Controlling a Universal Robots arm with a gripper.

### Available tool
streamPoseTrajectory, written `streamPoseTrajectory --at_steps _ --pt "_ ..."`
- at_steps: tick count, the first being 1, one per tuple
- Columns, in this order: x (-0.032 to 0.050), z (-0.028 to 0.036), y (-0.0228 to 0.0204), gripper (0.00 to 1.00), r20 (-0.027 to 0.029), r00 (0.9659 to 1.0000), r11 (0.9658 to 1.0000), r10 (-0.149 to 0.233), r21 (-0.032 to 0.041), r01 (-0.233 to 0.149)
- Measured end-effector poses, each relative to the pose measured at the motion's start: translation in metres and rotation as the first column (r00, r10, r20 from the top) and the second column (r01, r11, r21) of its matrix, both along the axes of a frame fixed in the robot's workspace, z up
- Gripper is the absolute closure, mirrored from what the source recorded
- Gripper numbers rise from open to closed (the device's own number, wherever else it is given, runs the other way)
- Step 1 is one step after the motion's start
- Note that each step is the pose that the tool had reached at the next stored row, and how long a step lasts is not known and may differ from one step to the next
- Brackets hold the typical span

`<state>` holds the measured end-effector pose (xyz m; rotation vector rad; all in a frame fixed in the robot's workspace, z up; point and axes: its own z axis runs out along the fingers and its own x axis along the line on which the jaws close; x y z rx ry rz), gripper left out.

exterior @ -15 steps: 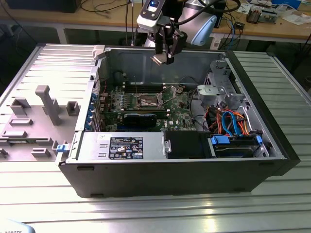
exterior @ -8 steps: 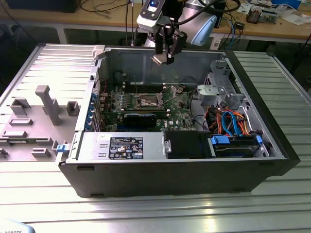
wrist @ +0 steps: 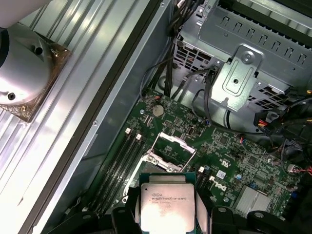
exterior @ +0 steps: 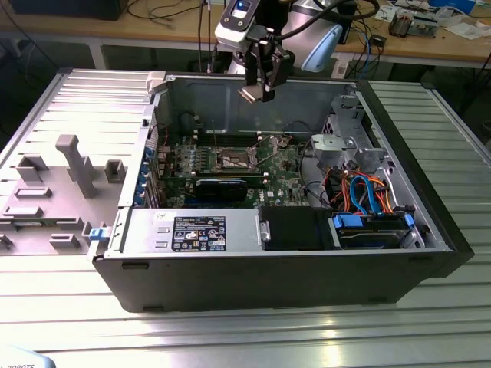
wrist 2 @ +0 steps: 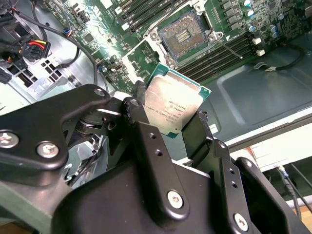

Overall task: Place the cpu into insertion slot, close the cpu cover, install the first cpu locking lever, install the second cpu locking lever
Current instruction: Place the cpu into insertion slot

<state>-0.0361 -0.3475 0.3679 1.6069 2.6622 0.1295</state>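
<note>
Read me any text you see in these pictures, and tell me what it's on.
cpu: lines of engraved print on its metal top, too small to read.
Black label on the silver box: white print, too small to read.
Motherboard: DELL in white; other white markings, too blurred to read.

Chip [wrist 2: 176, 103]: silver-grey metal top with a dull sheen, thin green rim. Gripper [wrist 2: 170, 109]: black, matt, smooth, fitted with bright metal screws [wrist 2: 174, 197]. Socket [wrist 2: 183, 35]: dark matt recess, silver metal border. Circuit board [wrist: 229, 161]: green, slightly glossy. Computer case [exterior: 199, 100]: bare grey sheet metal inside, matt black shell outside. Table [exterior: 230, 337]: ribbed metal, reflective.
</note>
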Motion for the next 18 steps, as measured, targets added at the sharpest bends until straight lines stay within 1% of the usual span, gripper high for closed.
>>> streamPoseTrajectory --at_steps 7,9,18 --pt "0.0 0.0 0.0 0.46 0.0 0.9996 0.9996 -0.029 -0.0001 0.029" --pt "0.0 0.0 0.0 0.46 0.0 0.999 0.999 -0.044 -0.0001 0.044" --pt "0.0 0.0 0.0 0.46 0.0 0.9973 0.9973 -0.074 -0.0001 0.074"
